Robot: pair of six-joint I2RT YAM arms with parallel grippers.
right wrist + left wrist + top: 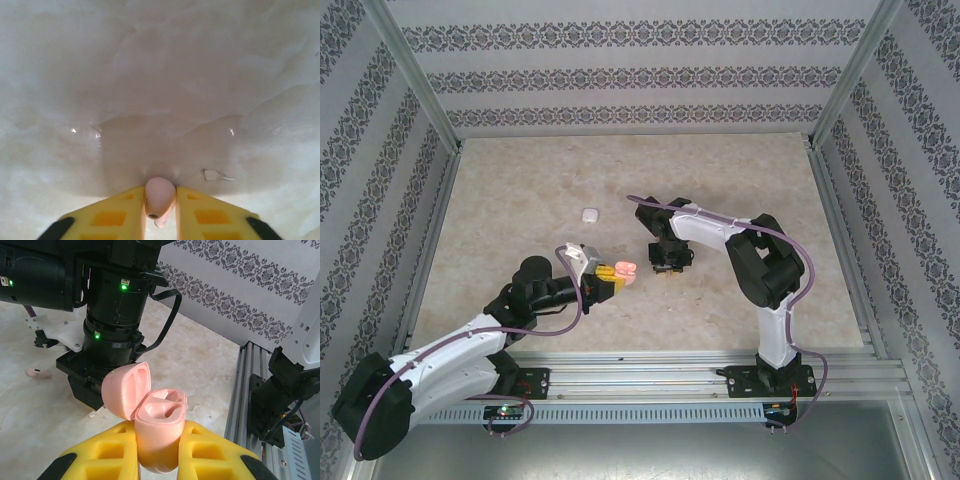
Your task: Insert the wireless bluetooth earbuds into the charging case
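while a loose earbud (588, 214) lies on the table (500, 200) well beyond it, the left gripper (611, 275) stands clamped on the charging case (160, 432), its yellow fingers (105, 450) pressed against both sides of the pink body. we see the lid (127, 390) hinged open to the left and the two wells facing up, both looking empty. just to the right of the case and apart from it, the right gripper (666, 264) points down at the table and has an earbud (159, 196) between its part-open fingertips. that earbud's long axis runs along the fingers, rounded end outward. so the case lies to the left of that earbud, and the right arm is the nearer one for this job. we judge the coming move turns on lifting that earbud, carrying it left over the open wells and turning it to match a well. the loose earbud is left for a later pick.
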